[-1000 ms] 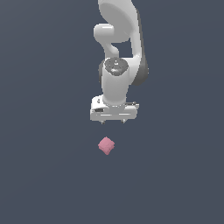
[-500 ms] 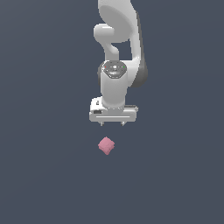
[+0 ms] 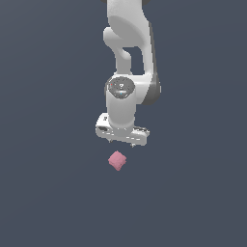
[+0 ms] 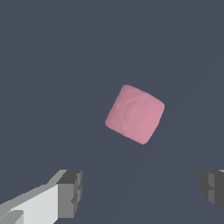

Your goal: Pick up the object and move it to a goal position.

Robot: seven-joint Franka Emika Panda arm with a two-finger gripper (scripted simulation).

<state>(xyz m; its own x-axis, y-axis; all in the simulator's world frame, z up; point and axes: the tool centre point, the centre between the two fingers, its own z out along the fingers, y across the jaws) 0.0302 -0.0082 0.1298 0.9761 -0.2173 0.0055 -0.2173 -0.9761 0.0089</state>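
The pink cube (image 3: 117, 160) lies on the dark grey floor, turned cornerwise, just in front of and below the white gripper (image 3: 123, 141) in the exterior view. The gripper points down, above the floor, and holds nothing. In the wrist view the cube (image 4: 135, 114) lies ahead of the gap between the two fingers. The grey fingertips (image 4: 70, 193) stand wide apart, so the gripper (image 4: 142, 191) is open. The cube is apart from both fingers.
The white arm (image 3: 129, 58) rises behind the gripper to the top of the exterior view. The plain dark grey floor (image 3: 53, 183) lies all around.
The gripper has come down a little and shifted slightly to the exterior view's left, closer above the cube. The cube has not moved.
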